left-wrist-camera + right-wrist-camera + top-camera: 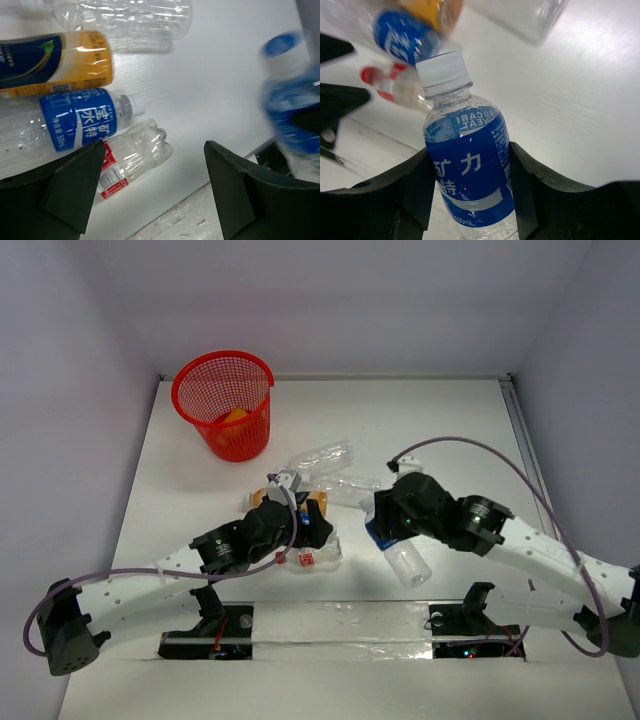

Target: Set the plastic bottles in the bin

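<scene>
1. Red mesh bin (240,445) stands upright at the far left of the table (450,420), with one orange bottle (235,418) lying inside it.
2. My left arm reaches from the near left corner in to the middle. The left gripper (155,170) hangs low over the heap of bottles, jaws spread with nothing between them.
3. My right arm bends in from the near right. The right gripper (470,155) is clamped on a blue-labelled bottle (465,130), both fingers pressed against its label and its white cap (442,72) pointing away from the wrist.
4. Loose on the table, between the grippers and the bin, I see two clear bottles (325,455), a second orange bottle (272,498) and a red-labelled bottle (315,558).
5. Both wrist views show me a second blue-labelled bottle (80,122), lying just beside the second orange bottle and the red-labelled one. Overhead I can pick out only a patch of its label under the gripper.
</scene>
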Available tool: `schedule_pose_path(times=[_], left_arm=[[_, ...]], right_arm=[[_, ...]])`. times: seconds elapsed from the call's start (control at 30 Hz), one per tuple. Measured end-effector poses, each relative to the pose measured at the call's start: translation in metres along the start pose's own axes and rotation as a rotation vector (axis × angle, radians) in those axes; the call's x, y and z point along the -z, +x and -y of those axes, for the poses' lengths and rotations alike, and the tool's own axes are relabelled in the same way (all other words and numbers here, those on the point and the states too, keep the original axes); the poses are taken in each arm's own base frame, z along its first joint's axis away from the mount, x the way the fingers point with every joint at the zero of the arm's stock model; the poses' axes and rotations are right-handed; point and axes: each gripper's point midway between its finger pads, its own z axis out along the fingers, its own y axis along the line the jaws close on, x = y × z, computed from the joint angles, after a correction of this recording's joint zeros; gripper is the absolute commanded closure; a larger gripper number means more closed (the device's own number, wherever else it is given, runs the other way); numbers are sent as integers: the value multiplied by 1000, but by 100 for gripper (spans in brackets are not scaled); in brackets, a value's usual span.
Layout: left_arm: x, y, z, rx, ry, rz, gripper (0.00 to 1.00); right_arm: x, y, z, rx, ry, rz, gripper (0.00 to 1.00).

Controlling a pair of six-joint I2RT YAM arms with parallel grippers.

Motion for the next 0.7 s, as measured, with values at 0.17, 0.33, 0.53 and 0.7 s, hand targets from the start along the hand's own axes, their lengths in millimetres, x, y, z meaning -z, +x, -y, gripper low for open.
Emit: schedule_pose_path(times=[0.17,0.33,0.53,0.7], left_arm=[[4,8,-22,64,-56,41,26],[32,-10,-32,192,-23,187,36],[55,-27,-34,303,22,289,38],[47,-5,-46,320,-23,229,35]], right_arm=[[56,-88,-6,-63,14,259,59],[84,-183,-6,-112,29,514,59],[80,-297,-76,-110,-157,759,58],[50,-380,-150,-136,-369,902,57]])
